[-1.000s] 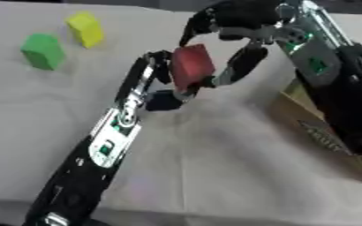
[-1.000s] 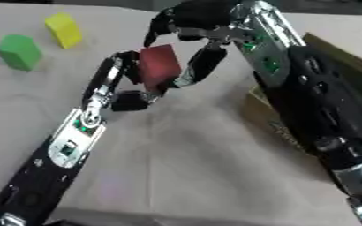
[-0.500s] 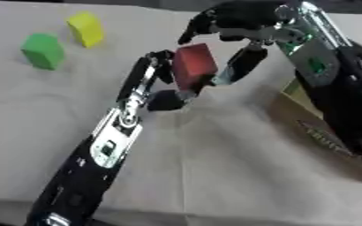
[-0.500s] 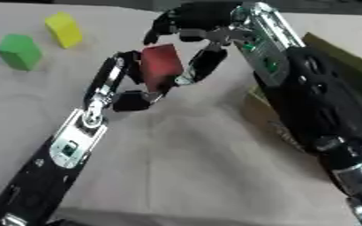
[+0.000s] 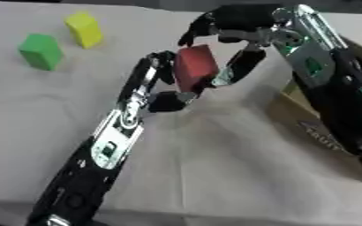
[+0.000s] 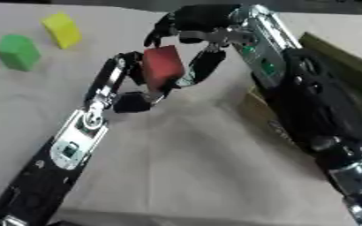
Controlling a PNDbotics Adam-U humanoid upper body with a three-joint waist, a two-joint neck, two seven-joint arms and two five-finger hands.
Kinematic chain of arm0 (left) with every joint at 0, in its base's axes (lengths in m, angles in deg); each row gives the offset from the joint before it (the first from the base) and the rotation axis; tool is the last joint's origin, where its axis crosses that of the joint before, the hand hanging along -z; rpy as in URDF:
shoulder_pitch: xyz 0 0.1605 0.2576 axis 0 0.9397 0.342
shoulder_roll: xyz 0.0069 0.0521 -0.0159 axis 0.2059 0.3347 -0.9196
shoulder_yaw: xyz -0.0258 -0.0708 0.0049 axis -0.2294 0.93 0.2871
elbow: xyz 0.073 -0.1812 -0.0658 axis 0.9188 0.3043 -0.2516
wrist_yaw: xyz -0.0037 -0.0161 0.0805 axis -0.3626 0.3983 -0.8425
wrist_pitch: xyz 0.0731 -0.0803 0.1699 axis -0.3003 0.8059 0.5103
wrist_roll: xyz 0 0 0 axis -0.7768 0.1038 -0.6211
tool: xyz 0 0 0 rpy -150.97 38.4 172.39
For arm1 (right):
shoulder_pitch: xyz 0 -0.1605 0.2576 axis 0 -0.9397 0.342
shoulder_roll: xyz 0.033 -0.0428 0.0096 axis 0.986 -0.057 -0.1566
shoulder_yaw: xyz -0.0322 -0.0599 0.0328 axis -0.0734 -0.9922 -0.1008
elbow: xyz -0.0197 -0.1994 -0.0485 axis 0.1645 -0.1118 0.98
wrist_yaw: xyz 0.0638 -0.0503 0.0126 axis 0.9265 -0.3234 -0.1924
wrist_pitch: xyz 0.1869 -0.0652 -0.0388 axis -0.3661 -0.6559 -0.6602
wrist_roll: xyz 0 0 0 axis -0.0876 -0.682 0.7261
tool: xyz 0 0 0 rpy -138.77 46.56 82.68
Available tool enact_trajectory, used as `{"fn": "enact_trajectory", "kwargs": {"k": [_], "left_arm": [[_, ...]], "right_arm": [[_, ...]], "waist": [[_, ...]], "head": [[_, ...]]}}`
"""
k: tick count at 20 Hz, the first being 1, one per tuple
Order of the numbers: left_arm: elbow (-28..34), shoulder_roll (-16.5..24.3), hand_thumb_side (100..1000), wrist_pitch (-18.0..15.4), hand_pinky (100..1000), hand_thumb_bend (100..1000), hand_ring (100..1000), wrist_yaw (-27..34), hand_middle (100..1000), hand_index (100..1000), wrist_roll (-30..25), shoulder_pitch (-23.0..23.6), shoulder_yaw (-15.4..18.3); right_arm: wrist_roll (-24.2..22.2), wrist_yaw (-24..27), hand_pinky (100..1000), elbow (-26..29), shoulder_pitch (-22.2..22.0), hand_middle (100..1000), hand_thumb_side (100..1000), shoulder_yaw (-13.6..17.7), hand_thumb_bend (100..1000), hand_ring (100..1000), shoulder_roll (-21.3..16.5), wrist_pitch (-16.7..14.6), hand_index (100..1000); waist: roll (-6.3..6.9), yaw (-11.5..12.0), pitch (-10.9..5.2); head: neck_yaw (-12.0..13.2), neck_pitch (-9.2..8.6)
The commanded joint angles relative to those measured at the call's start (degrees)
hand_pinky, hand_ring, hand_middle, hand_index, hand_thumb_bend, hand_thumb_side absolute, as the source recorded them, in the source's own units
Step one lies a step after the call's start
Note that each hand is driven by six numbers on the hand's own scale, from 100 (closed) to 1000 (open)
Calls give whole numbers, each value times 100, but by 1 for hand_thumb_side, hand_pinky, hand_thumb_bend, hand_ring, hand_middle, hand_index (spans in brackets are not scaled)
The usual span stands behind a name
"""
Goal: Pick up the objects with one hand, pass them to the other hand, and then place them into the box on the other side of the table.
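Risk: I judge the red block [image 5: 196, 67] could slip to the table mid-handover if my left hand [image 5: 162, 86] lets go early | left hand: curled round red block, held above table | right hand [image 5: 232, 31]: fingers curved over block, contact unclear | box [image 6: 335, 59] at right | green block [image 5: 40, 51], yellow block [image 5: 84, 29] far left.

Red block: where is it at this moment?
The red block is off the table at upper centre, held between the left hand and the right hand, left of the cardboard box and well right of the green and yellow blocks.
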Motion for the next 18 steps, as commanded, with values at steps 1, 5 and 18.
{"fn": "enact_trajectory", "kwargs": {"k": [1, 5, 18], "left_arm": [[162, -24, 244, -10, 537, 100, 459, -30, 264, 407, -12, -125, 2], [187, -22, 246, -11, 538, 100, 460, -31, 265, 408, -11, -131, 0], [154, -66, 251, -18, 540, 100, 462, -39, 268, 411, -11, -153, -9]], "right_arm": [[-452, -75, 883, 6, 102, 709, 414, 85, 427, 831, -46, -474, 858], [-406, -135, 879, -27, 87, 681, 412, 92, 423, 825, -56, -481, 824], [-240, 123, 857, -27, 67, 571, 367, 81, 336, 795, -65, -262, 716]], "waist": [[-66, 7, -47], [-66, 6, -44], [-67, 2, -32]], "head": [[-4, 32], [1, 32], [-3, 32]]}}
